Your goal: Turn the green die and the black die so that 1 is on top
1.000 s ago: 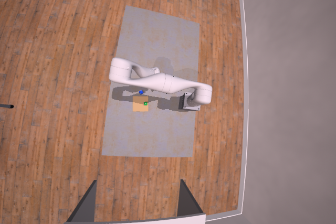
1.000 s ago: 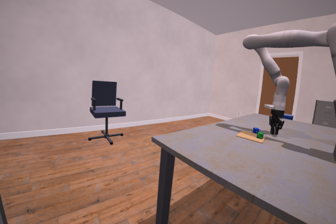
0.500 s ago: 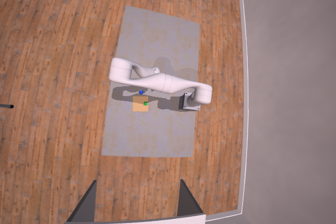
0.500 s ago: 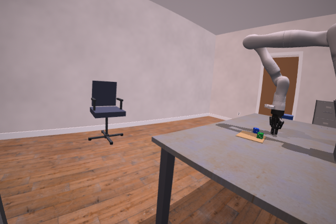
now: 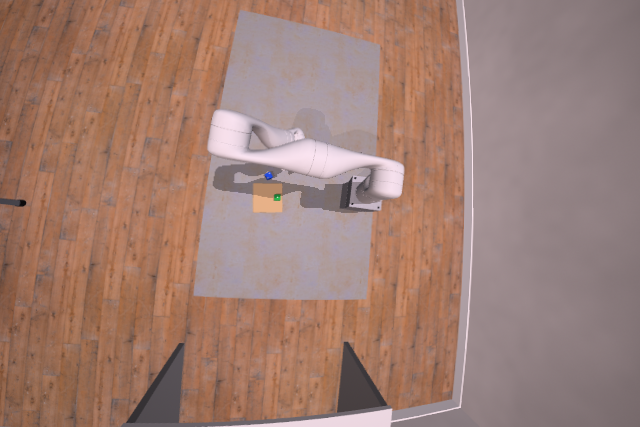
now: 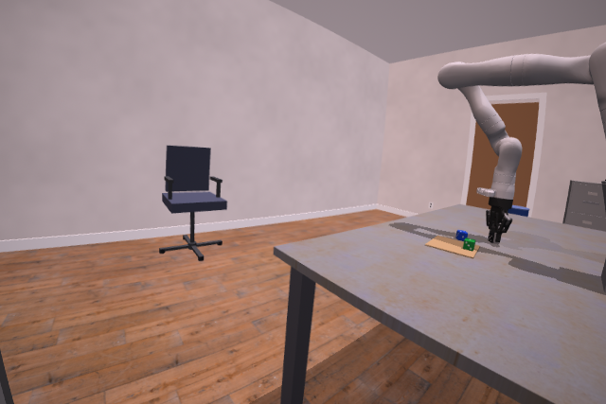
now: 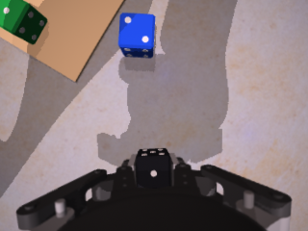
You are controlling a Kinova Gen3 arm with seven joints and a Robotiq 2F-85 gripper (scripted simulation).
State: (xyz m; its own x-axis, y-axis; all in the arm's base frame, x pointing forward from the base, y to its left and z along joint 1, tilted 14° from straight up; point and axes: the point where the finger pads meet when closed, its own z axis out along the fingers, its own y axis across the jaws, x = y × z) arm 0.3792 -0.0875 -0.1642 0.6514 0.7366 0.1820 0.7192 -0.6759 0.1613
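Claw, black, two-fingered (image 6: 494, 237) (image 7: 153, 168): pointing down, low over the grey counter (image 5: 289, 257) (image 6: 391, 272) (image 7: 269, 96), closed on the black cube die, a finger against either side.

Die, black cube, white pips (image 7: 153, 176): between the claw's fingertips, off the mat; single pip on top, five on one side. Contact with the counter cannot be told.

Die, blue cube, white pips (image 5: 268, 175) (image 6: 461, 235) (image 7: 137, 34): on the counter, ahead of the claw in the wrist view; two pips on top.

Mat, flat, tan, square (image 5: 267, 202) (image 6: 445, 246) (image 7: 82, 43): ahead and to one side of the claw, near the blue die.

Die, green cube, white pips (image 5: 277, 197) (image 6: 469, 244) (image 7: 21, 20): on the mat, farther from the claw than the blue one; top partly cut off in the wrist view, one pip visible there.
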